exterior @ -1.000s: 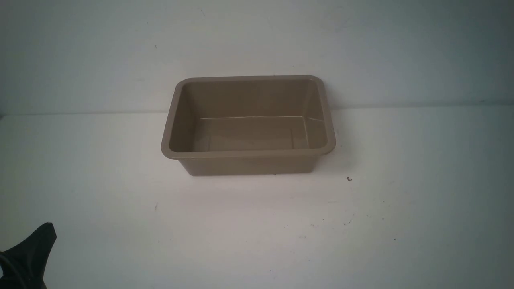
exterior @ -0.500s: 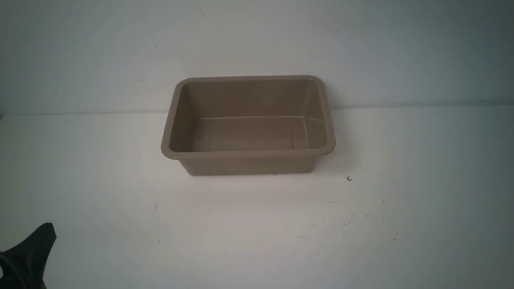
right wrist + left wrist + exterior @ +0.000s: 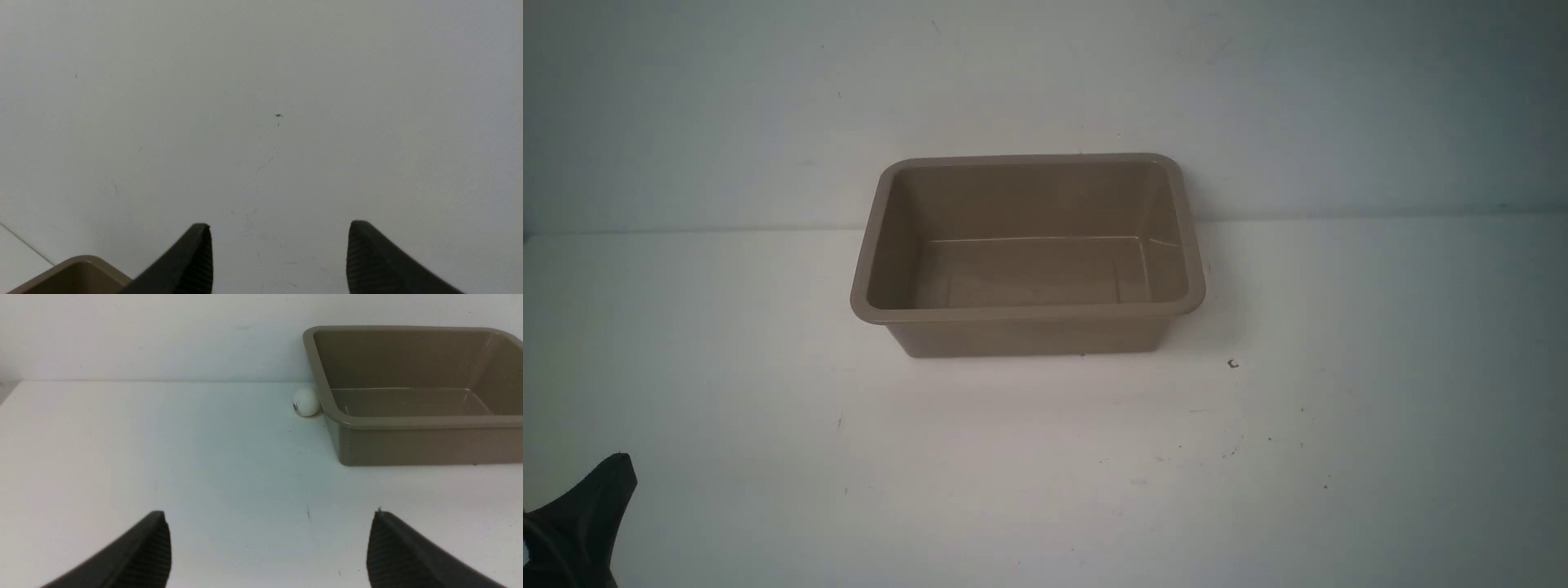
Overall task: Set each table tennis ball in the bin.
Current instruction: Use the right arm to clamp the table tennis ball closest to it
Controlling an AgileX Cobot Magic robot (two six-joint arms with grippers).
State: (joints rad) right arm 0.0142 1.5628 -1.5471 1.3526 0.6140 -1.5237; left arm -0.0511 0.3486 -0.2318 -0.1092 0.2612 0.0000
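The bin (image 3: 1029, 312) is seen upright on the white desk (image 3: 1045, 474), near the middle and set back toward the pale wall (image 3: 1045, 82), with a long side turned toward the robot. One ball (image 3: 306, 402) is picked up in the left wrist view only. It is set on the desk outside the bin, tucked just under the flared rim at a short side wall, toward the far corner (touching the wall or just shy of it, cannot be told). A small dark print is seen on the ball. In the front view the ball cannot be made out against the white.

The left gripper (image 3: 269, 513) is held well above the desk, well apart from the ball and the bin. Its fingers (image 3: 143, 555) are spread wide with nothing between them, so it is released. A black part of it is caught at the lower left corner of the front view.

The right gripper (image 3: 280, 225) is seen only by its own camera, with fingers parted and nothing gripped, so it is released too. A scuffed pale surface is faced by it, and one rounded corner of the bin is caught beside one finger. A tiny dark mark (image 3: 1232, 364) is noted on the desk near the bin's right front corner.
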